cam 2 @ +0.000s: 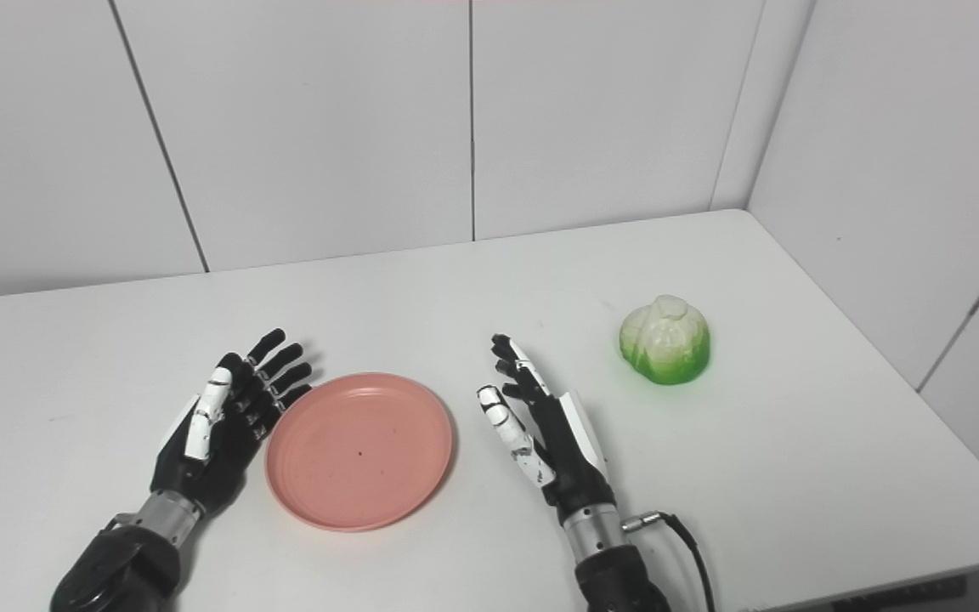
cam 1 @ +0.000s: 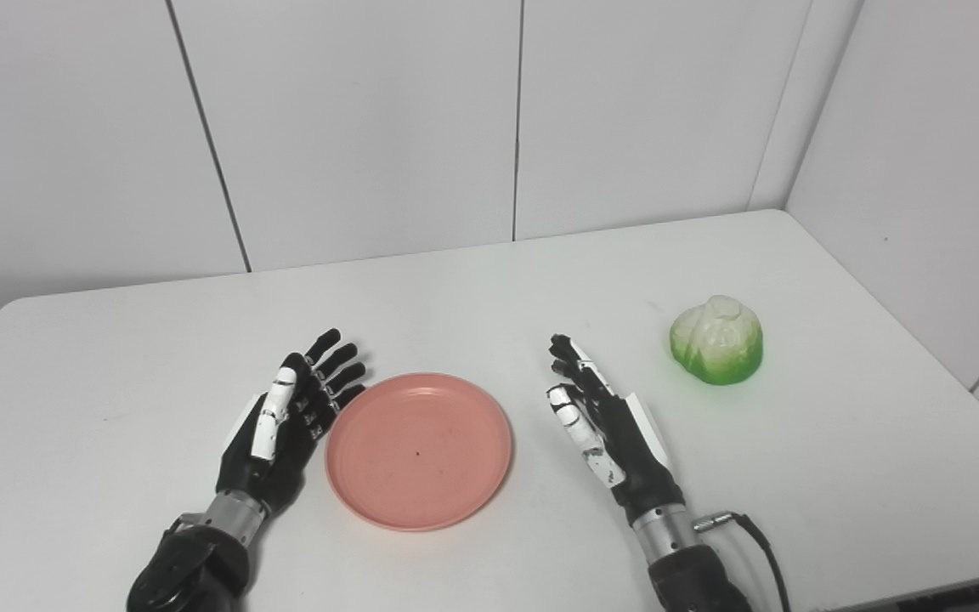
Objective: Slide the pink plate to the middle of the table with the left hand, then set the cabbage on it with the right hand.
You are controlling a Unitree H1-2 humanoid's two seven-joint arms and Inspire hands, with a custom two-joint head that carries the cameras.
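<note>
Nearest the robot, the pink plate (cam 1: 419, 450) lies flat on the white table (cam 1: 489, 289), bare but for a small dark speck at its middle. The left hand (cam 1: 285, 425) stands just left of the plate, fingers straight and spread, holding nothing, its fingertips right beside the rim. The right hand (cam 1: 604, 421) stands right of the plate, apart from it, fingers extended and empty. Farther back and right of the plate, well apart, sits the green-and-white cabbage (cam 1: 716, 340).

No text, label, brand, number or sign can be read anywhere in either view.
</note>
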